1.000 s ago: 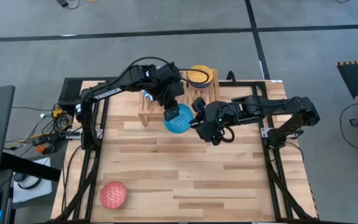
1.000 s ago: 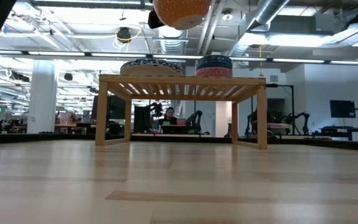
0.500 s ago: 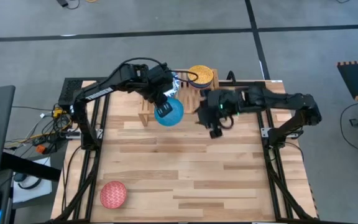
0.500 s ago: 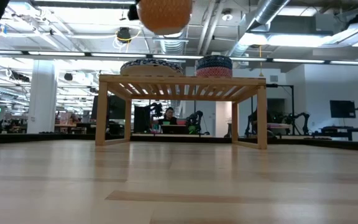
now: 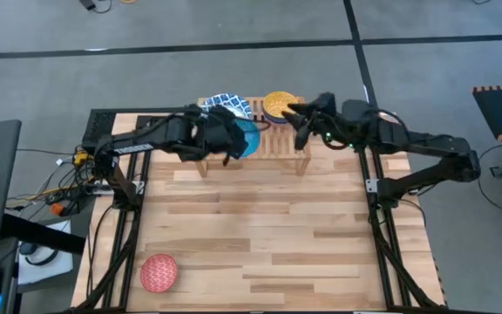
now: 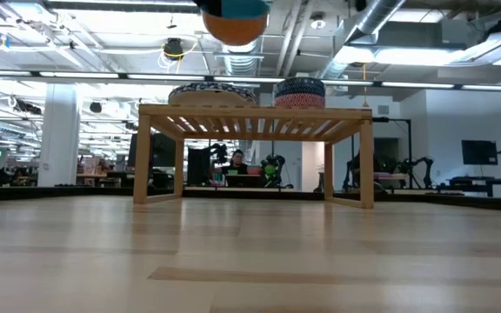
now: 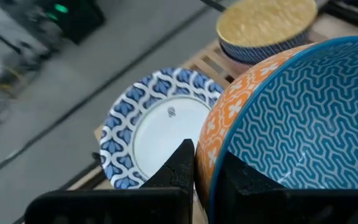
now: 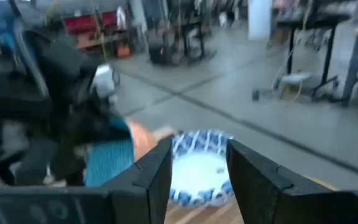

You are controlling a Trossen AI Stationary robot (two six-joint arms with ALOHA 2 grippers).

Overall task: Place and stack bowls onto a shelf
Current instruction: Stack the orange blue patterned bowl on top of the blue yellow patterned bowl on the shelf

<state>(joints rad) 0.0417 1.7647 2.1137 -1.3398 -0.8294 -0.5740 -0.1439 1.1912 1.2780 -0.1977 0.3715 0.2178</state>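
Up at the twelve o'clock edge of the table [image 5: 260, 253] sits the shelf [image 6: 255, 113], and both arms are crowded over it. The left gripper [image 5: 236, 144] is clamped tight on the rim of the light blue bowl [image 7: 297, 124] (blue zigzag inside, orange outside), one finger inside the wall and one outside, holding it up in the air above the shelf's middle; from table height its orange underside [image 6: 233, 22] shows below the blue inside, well clear of the slats.

On the shelf, toward the ten o'clock side of the carried bowl, lies a white bowl with a blue patterned rim [image 5: 229, 105]. Toward one o'clock stands the yellow bowl [image 5: 279, 105], dark blue outside, nested on a red bowl [image 6: 300, 102].

The right gripper [image 5: 297, 119] hangs over the shelf's three o'clock end, just beside the yellow stack, its fingers [image 8: 148, 180] parted with nothing between them.

One more red bowl [image 5: 158, 272] sits alone near the seven o'clock corner of the table, well apart from everything.
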